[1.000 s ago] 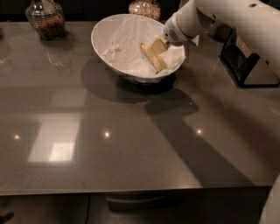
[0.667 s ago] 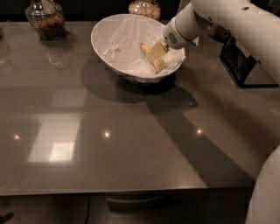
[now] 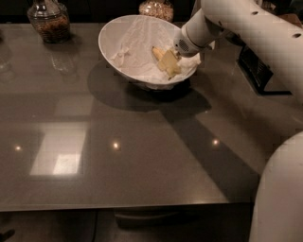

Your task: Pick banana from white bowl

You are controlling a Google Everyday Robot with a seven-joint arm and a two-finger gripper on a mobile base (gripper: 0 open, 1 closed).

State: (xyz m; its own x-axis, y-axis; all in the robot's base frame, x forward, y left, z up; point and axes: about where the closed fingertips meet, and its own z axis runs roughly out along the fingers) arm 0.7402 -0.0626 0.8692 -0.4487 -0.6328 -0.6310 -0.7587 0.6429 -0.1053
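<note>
The white bowl (image 3: 124, 38) stands tilted at the back of the dark table, lined with crumpled white paper. The banana (image 3: 156, 52) lies inside it on the right; only a short yellow piece shows to the left of the gripper. My gripper (image 3: 169, 64) reaches down into the bowl's right side from the upper right and sits right against the banana, hiding most of it. The white arm (image 3: 236, 23) stretches above the bowl's right rim.
A glass jar with brown contents (image 3: 49, 21) stands at the back left. A second jar (image 3: 156, 8) stands behind the bowl. A dark boxy object (image 3: 258, 71) lies at the right. The robot's white body (image 3: 279, 198) fills the lower right corner.
The gripper has sunk a little lower into the bowl and the wrist has shifted slightly left. Less of the yellow banana now shows beside it. The bowl has not moved.
</note>
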